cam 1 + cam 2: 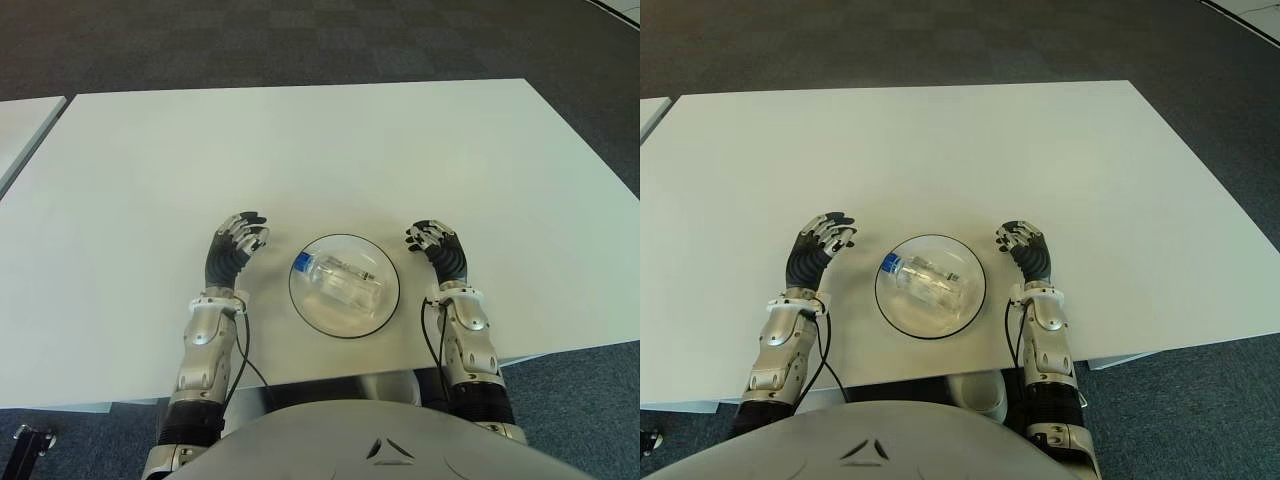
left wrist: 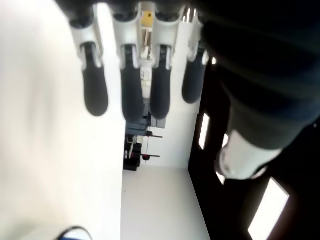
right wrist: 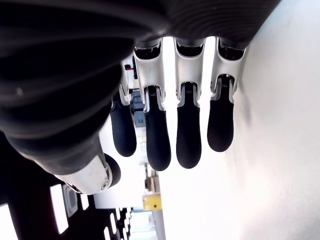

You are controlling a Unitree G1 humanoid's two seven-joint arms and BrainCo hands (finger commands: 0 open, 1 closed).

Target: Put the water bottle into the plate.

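A clear plastic water bottle (image 1: 343, 282) with a blue cap lies on its side inside a shallow clear plate (image 1: 311, 309) with a dark rim, near the table's front edge. My left hand (image 1: 240, 238) shows just left of the plate, fingers relaxed and holding nothing. On the plate's right side is my right hand (image 1: 432, 240), also open and empty. Both wrist views show only partly curled fingers (image 2: 131, 95) (image 3: 187, 135) with nothing between them.
The white table (image 1: 300, 150) stretches far beyond the plate. Another white table edge (image 1: 20, 125) shows at the far left. Dark carpet surrounds the tables. My own body fills the bottom of the eye views.
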